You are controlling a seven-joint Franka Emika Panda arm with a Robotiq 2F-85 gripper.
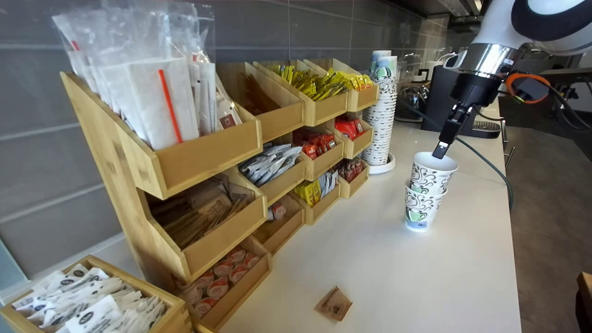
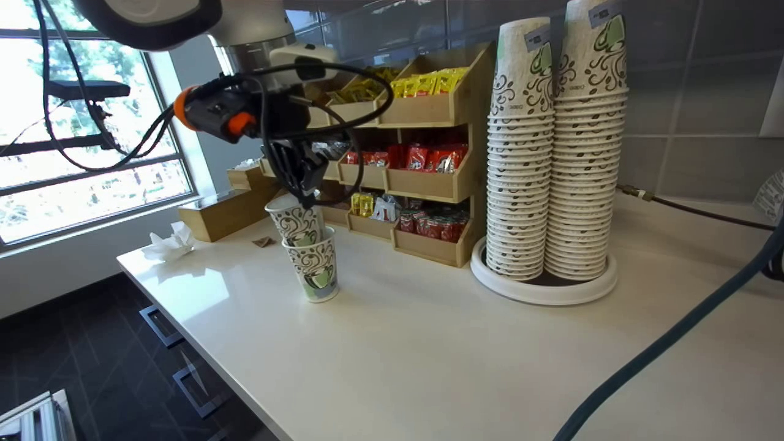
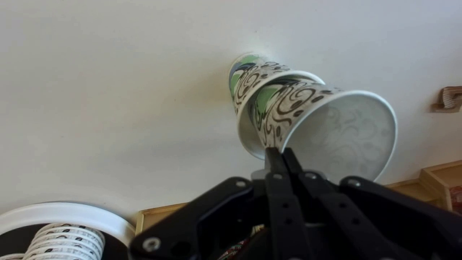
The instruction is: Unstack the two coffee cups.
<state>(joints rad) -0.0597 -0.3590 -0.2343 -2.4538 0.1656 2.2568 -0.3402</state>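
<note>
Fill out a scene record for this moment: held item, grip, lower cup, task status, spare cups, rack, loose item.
Held item: upper cup, slightly tilted, its bottom end inside the lower cup
Grip: gripper closed on the upper cup's rim
Lower cup position: standing on the counter
Task status: cups not yet apart
Spare cups: two tall stacks of cups on a round white tray
Rack: wooden rack, yellow packets in top bins
Loose item: small brown packet on the counter
</note>
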